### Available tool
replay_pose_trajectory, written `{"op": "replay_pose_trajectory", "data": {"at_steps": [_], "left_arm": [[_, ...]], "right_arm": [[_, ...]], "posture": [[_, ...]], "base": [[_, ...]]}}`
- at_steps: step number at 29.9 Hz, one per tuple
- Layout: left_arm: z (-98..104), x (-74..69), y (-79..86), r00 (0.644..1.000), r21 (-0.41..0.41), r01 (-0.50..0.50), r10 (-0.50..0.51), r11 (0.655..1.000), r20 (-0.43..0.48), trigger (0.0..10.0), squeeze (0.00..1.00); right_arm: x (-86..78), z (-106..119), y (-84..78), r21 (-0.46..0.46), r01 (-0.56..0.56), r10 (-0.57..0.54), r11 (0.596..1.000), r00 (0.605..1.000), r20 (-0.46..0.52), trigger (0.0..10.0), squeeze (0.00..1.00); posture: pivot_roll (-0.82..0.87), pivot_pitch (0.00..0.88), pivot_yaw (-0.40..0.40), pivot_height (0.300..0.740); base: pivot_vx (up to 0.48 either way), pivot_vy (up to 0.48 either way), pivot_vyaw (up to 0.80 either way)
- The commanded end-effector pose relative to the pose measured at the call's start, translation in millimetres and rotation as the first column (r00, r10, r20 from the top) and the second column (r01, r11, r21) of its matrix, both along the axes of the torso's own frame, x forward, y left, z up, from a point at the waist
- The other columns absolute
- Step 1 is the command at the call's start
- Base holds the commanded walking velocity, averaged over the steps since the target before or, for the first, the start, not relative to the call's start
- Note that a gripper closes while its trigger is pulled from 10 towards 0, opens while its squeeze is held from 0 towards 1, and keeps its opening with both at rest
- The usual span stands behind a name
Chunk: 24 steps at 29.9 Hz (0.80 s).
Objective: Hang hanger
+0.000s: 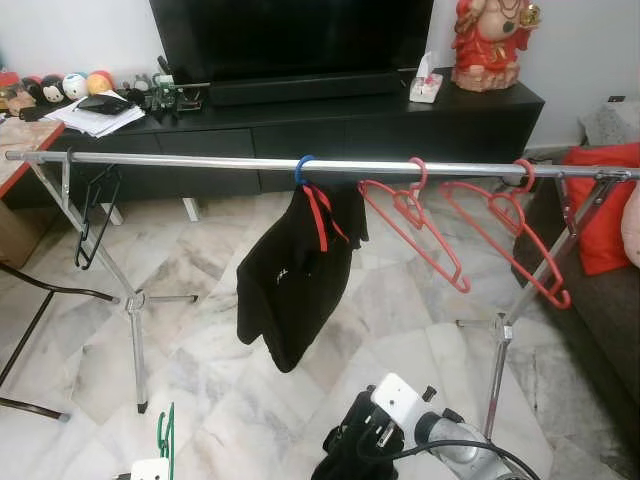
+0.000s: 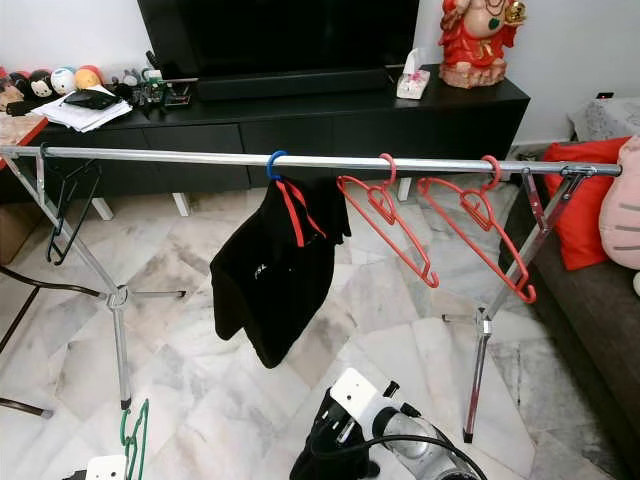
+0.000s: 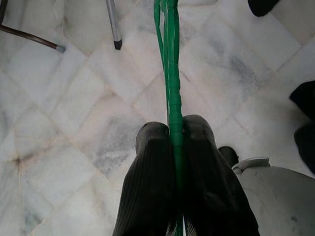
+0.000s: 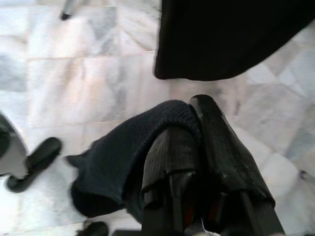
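A silver clothes rail (image 1: 230,162) spans the room on two tripod stands. On it hang a black hanger (image 1: 95,215) at the left, a blue-hooked hanger carrying a black garment (image 1: 295,275) in the middle, and two red hangers (image 1: 415,225) (image 1: 515,235) at the right. Low at the left, my left gripper (image 3: 170,128) is shut on a green hanger (image 3: 170,59), which pokes up at the bottom edge (image 1: 165,435). My right gripper (image 4: 197,123) is shut on a dark blue cloth (image 4: 128,152), seen as a dark bundle (image 1: 350,445) below the rail.
A black TV console (image 1: 400,110) with a television, papers (image 1: 95,115), a tissue box (image 1: 426,88) and a red statue (image 1: 490,40) stands behind the rail. A sofa with a red cushion (image 1: 608,205) is at the right. A black chair frame (image 1: 30,330) stands at the left on marble floor.
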<state>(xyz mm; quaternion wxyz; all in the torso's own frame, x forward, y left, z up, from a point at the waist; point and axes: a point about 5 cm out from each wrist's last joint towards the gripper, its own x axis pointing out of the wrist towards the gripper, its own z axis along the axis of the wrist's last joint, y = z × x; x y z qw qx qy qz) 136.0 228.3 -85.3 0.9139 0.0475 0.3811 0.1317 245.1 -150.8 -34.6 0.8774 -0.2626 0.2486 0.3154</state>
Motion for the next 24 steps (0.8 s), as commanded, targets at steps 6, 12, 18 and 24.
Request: {"op": "replay_pose_trajectory", "data": {"at_steps": [6,12,18,24], "left_arm": [[-2.5,-6.7,5.5,0.999,-0.003,-0.012,0.011,1.0,-0.038,10.0,0.0],[-2.2,-8.2,8.6,0.999,-0.003,-0.019,0.019,1.0,-0.038,10.0,0.0],[-1.2,-6.9,9.4,0.999,-0.009,-0.024,0.023,1.0,-0.024,10.0,0.0],[-1.2,-6.3,8.2,0.999,-0.011,-0.023,0.022,1.0,-0.023,10.0,0.0]], "right_arm": [[26.2,18.5,-14.2,0.083,0.304,-0.309,0.949,0.949,0.068,10.0,0.0],[29.5,19.4,-20.1,0.246,0.547,-0.558,0.8,0.829,-0.027,10.0,0.0],[23.0,17.9,-19.9,0.291,0.648,-0.66,0.704,0.748,-0.067,10.0,0.0],[17.9,13.2,-22.3,0.246,0.667,-0.668,0.703,0.738,-0.094,10.0,0.0]], "posture": [[-0.15,0.0,0.063,0.74],[-0.15,0.0,0.064,0.74],[-0.15,0.0,0.064,0.74],[-0.15,0.0,0.061,0.74]], "base": [[0.0,0.0,0.0],[0.0,0.0,0.0],[0.0,0.0,0.0],[0.0,0.0,0.0]]}}
